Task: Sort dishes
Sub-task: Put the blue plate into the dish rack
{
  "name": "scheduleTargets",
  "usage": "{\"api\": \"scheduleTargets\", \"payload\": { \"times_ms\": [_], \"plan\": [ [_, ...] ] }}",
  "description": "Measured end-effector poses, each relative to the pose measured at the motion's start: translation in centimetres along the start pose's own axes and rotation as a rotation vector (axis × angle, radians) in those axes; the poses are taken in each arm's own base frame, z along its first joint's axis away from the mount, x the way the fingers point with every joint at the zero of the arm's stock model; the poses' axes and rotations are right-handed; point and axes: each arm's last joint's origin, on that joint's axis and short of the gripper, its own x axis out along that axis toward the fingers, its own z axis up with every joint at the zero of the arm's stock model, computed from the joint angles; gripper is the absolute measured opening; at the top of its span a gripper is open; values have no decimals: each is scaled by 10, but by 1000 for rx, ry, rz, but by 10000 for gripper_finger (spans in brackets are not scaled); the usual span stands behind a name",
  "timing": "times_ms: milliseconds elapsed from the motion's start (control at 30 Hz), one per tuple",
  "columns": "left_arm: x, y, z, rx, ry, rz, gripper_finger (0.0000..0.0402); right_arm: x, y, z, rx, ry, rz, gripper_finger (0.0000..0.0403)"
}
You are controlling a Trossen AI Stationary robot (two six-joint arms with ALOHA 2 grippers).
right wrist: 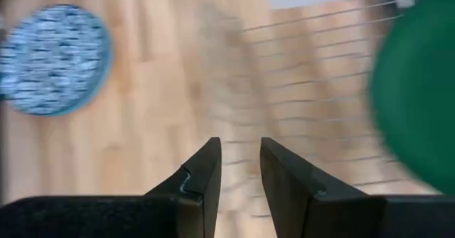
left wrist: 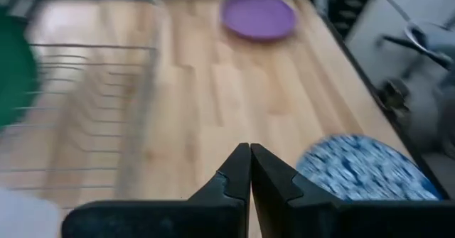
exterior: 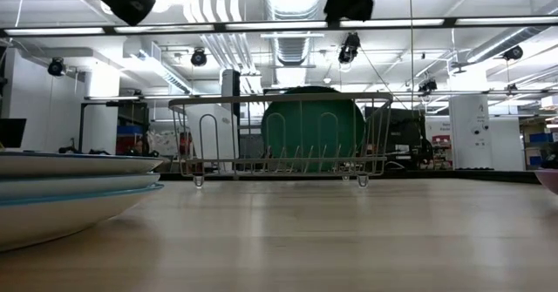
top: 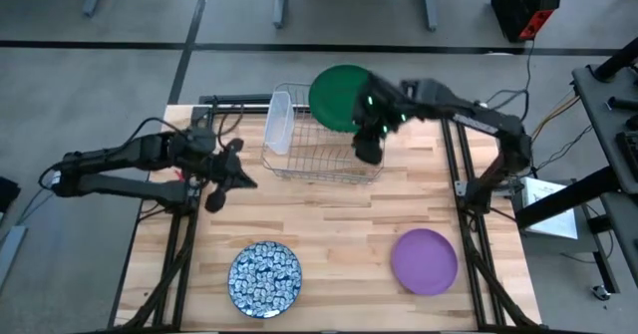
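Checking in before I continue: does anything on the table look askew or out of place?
Nothing stands out. The green plate stands upright at the far end of the wire rack; the purple plate and blue patterned plate lie flat on the table.

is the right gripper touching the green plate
Apart. The right wrist view shows the right gripper with jaws open and empty, the green plate off to one side.

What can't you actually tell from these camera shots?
- How many plates are in the blue stack: low view, cut off by the left edge; from above only the top one shows.
- Whether the green plate sits in the rack slots or leans on it: the right arm covers its edge.
- The purple plate in the low view: only a sliver shows.
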Motion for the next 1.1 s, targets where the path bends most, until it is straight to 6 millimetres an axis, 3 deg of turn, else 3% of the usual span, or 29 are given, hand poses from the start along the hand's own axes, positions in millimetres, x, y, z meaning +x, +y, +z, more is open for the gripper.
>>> {"api": "scheduleTargets", "payload": {
  "times_ms": [267,433,600,800,1100],
  "plan": [
    [-2,-21,-9,43,40,-108,0,21,83,-59,73,-120,147,74],
    [6,-27,-25,55,76,-152,0,35,113,-89,185,-250,200,76],
    [15,-41,-41,71,96,-221,0,55,130,-113,286,-259,242,81],
    [17,-64,-51,30,133,-215,0,87,136,-131,496,-194,271,81],
    [27,-105,-71,-12,205,-136,0,123,149,-139,560,-102,236,100]
  ]
}}
